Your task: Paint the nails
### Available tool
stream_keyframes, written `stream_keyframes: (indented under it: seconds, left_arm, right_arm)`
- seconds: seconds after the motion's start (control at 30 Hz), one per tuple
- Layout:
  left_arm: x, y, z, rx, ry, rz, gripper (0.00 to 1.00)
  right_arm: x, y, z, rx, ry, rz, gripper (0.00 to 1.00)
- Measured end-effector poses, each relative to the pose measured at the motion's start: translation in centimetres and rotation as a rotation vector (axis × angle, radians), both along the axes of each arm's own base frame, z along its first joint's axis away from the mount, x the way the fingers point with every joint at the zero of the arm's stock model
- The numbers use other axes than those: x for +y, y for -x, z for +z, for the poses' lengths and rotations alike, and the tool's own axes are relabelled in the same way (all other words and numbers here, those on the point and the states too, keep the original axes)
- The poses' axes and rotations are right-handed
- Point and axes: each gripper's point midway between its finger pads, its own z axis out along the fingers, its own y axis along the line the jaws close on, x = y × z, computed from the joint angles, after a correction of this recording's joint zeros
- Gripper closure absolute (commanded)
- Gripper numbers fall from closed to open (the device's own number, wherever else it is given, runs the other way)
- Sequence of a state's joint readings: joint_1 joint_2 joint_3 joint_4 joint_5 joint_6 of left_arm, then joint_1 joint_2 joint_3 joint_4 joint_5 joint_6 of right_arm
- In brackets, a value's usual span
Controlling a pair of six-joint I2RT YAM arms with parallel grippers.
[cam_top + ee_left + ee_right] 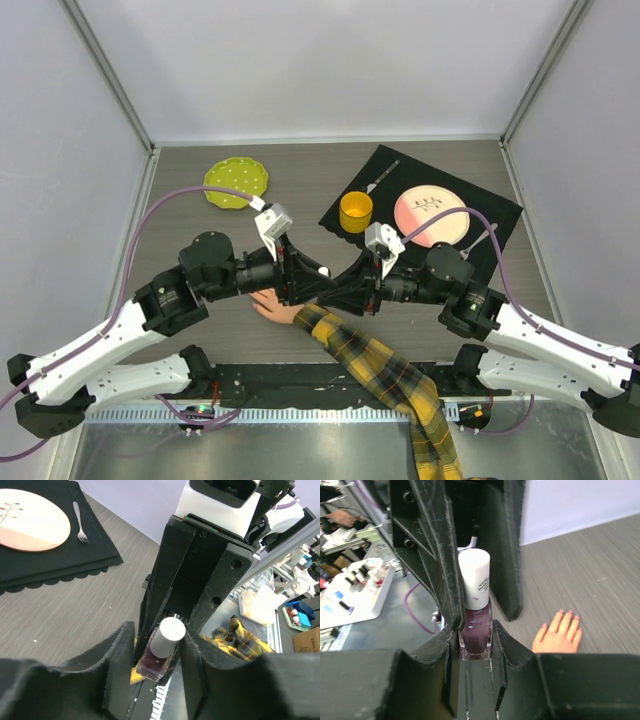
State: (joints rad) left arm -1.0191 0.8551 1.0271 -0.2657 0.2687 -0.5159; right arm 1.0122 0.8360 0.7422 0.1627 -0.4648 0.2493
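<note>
A nail polish bottle with a white cap and dark purple body is held in the air between both grippers. My right gripper is shut on the bottle's body. My left gripper has its jaws round the cap; one finger touches it and a gap shows on the other side. The pale mannequin hand lies flat on the table just below them, with its plaid sleeve. Its pinkish nails show at the fingertips in the right wrist view.
A black placemat at the back right holds a pink plate, a yellow cup and a fork. A yellow-green plate sits at the back left. Side walls close in the table.
</note>
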Motion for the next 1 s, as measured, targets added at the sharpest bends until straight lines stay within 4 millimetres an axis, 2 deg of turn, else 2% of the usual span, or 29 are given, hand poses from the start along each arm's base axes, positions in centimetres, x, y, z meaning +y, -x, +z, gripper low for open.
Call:
stream_keyframes:
  seconds: [0.37,0.57,0.63,0.67,0.77,0.83,1.0]
  left_arm:
    - [0.3,-1.9,-0.6,0.0,-0.024,0.108,0.97]
    - [0.2,-3.3,-1.3,0.016,-0.047,0.177,1.0]
    - [0.1,-3.7,-1.6,0.025,-0.053,0.199,0.91]
    - [0.1,-3.9,-1.7,0.031,-0.055,0.208,0.73]
    - [-0.1,-4.2,-1.9,0.044,-0.059,0.224,0.48]
    - [0.0,-4.3,-1.9,0.053,-0.056,0.235,0.35]
    - [0.6,-4.4,-1.1,0.045,-0.039,0.258,0.19]
  right_arm:
    - [-0.1,-1.9,-1.1,0.016,0.038,-0.103,0.99]
    - [-0.2,-3.4,-1.9,0.021,0.072,-0.18,0.99]
    - [-0.2,-3.8,-2.1,0.021,0.084,-0.201,0.99]
    - [-0.2,-4.0,-2.3,0.022,0.09,-0.211,0.99]
    - [-0.3,-4.4,-2.5,0.019,0.099,-0.23,0.99]
    - [-0.4,-4.4,-2.5,0.007,0.102,-0.23,0.99]
    - [-0.3,-4.2,-2.6,-0.007,0.11,-0.217,0.99]
